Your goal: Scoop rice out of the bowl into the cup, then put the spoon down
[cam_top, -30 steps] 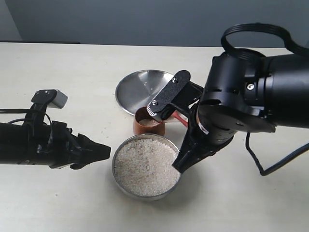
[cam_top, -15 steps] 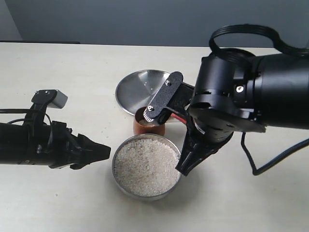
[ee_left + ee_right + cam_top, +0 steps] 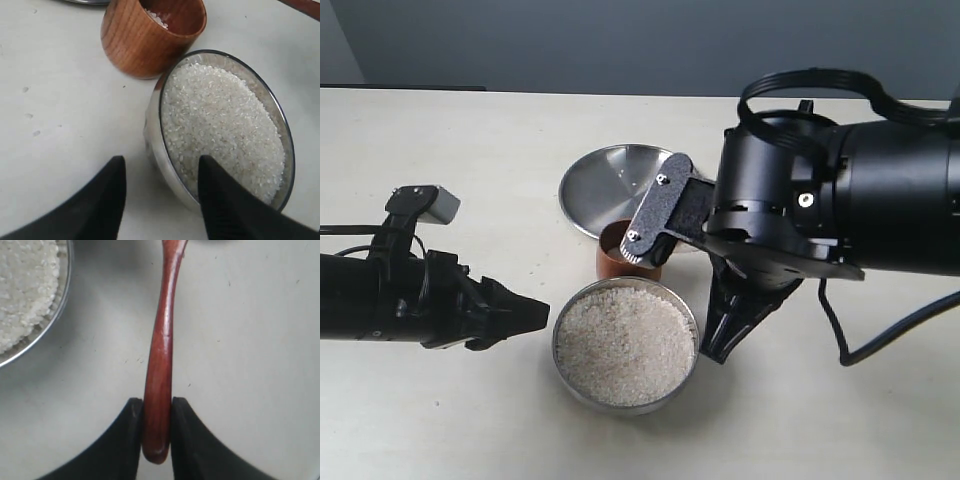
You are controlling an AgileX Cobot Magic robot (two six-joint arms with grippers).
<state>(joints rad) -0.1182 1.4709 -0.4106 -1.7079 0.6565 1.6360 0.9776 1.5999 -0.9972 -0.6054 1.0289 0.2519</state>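
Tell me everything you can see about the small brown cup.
The cup is small, rounded and reddish-brown, with a wood grain on its wall. It stands upright on the pale table, close beside the steel bowl; whether they touch is unclear. A few white rice grains lie inside. In the exterior view, the right arm hides part of it.

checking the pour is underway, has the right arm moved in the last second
Yes. In the exterior view the right arm has shifted left, overlapping more of the wooden cup and steel plate.
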